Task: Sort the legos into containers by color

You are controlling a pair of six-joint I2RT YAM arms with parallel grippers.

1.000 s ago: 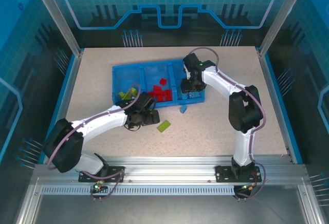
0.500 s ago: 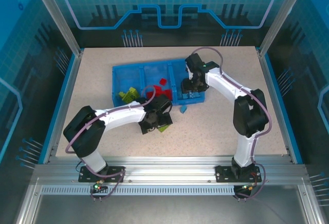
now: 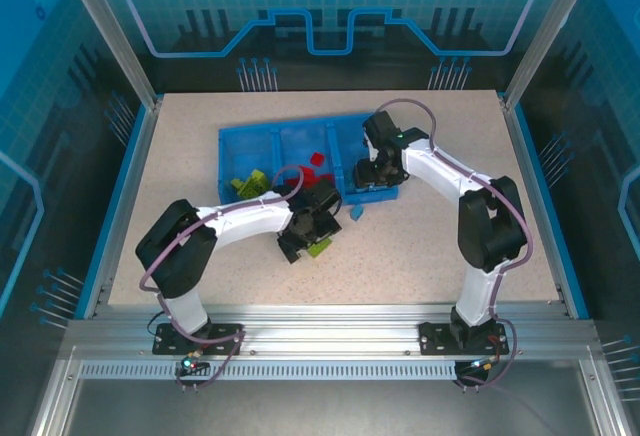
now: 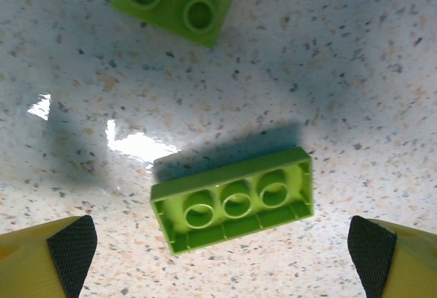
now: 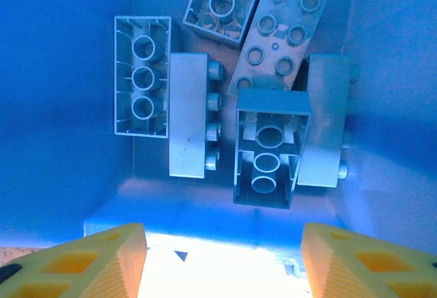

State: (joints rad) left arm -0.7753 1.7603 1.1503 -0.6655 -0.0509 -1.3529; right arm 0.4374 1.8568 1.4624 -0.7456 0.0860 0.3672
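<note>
My left gripper [image 3: 310, 239] hovers low over the table just in front of the tray, open. An upside-down lime green lego [image 4: 232, 199] lies between its fingertips [image 4: 68, 250], untouched. A second green lego [image 4: 179, 1] lies just beyond it. My right gripper [image 3: 373, 177] hangs open and empty over the right container [image 5: 61, 106], where several light-blue legos [image 5: 188, 117] lie. The blue tray [image 3: 250, 144] holds green legos [image 3: 245, 184] in its left container and red legos [image 3: 315, 162] in the middle one. One light-blue lego [image 3: 357, 213] lies on the table by the tray's front edge.
The speckled tabletop [image 3: 430, 246] is bare to the right and left of the arms. A blue rim [image 3: 538, 186] borders the table, with enclosure posts at the corners. The left arm's forearm [image 3: 240, 224] stretches across the table in front of the tray.
My left arm has moved slightly right to above the green lego on the table. My right gripper has edged toward the right container's near wall.
</note>
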